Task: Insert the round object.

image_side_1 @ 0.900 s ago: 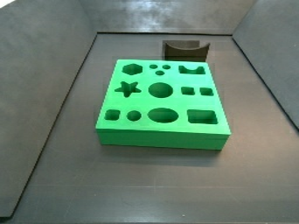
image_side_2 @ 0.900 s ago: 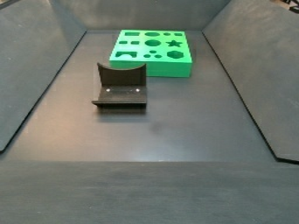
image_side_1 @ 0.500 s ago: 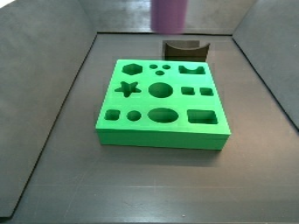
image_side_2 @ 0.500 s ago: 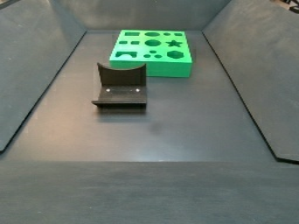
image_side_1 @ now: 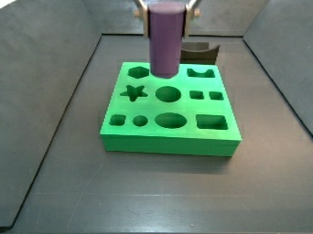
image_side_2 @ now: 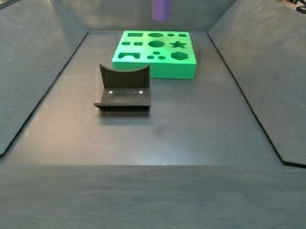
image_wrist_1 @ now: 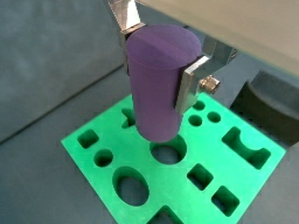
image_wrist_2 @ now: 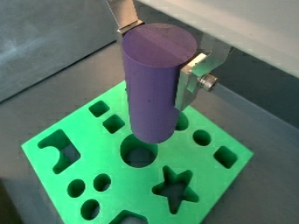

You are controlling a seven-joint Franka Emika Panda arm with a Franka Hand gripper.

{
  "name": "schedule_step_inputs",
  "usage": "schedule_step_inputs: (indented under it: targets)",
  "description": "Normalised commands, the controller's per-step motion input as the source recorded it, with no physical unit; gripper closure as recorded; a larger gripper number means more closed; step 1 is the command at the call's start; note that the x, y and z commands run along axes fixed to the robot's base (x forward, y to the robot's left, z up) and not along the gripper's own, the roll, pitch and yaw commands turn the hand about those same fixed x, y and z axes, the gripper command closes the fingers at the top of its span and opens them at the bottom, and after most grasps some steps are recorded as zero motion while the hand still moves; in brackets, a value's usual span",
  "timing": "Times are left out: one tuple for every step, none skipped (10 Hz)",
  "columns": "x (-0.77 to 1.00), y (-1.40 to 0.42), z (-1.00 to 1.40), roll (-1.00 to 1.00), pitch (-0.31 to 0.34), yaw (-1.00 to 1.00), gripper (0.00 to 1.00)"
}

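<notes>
Gripper (image_wrist_1: 160, 61) pinching purple peg (image_wrist_1: 156, 83) near top, above green block (image_wrist_1: 105, 138); smooth, rigid, likely light, could slip.

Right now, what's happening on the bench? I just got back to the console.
The end effector is shut on the purple cylinder peg and holds it upright above the green block. In both wrist views the peg's lower end hangs just over the block's round hole, close to lined up but not yet inside it. The fixture stands apart on the floor, with nothing on it.
</notes>
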Motion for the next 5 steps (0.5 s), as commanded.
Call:
schedule_step_inputs:
  targets:
    - [0.35,0.08,-0.63,0.03,0.071,0.00,1.00]
    - [0.48,0.04,-0.45,0.07,0.119,0.00,1.00]
    - [0.35,0.02,-0.47,0.07,0.080,0.00,1.00]
    - [0.09,0.07,-0.41,0.02,0.044,0.00,1.00]
    - [-0.16,0.23,-0.24,-0.01,0.000,-0.11,1.00]
